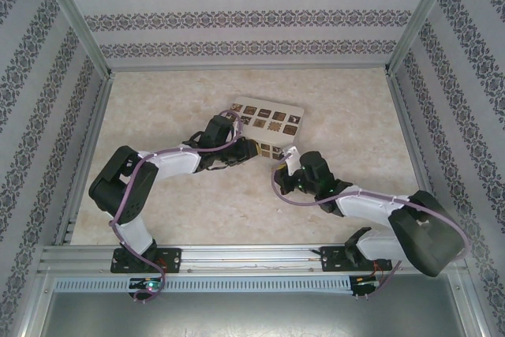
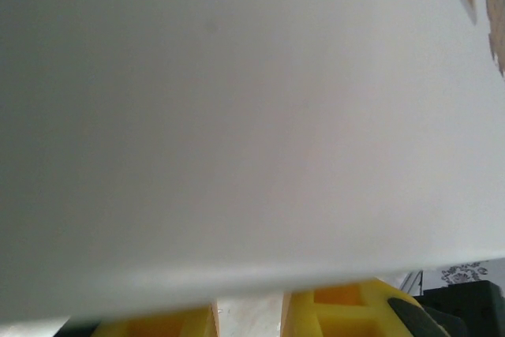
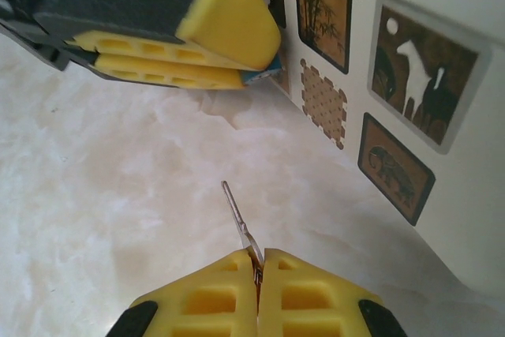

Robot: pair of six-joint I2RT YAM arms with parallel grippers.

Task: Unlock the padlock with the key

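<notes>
Stretching pale and marbled, the counter (image 1: 158,108) sits inside wallpapered walls (image 1: 252,17). At the bottom centre of the right wrist view, the right fingers (image 3: 213,297) pinch the key (image 3: 237,215), its slim shaft pointing up-left. At upper left, the left fingers (image 3: 229,17) press together on the padlock (image 3: 260,76), mostly hidden, with only a blue sliver showing beside the cream box (image 3: 473,219). That box blurs the left wrist view.

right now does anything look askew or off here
The key tilts sideways out of the shut jaws of the right gripper, not straight ahead. The padlock is almost buried in the left gripper, only a blue sliver showing.
</notes>
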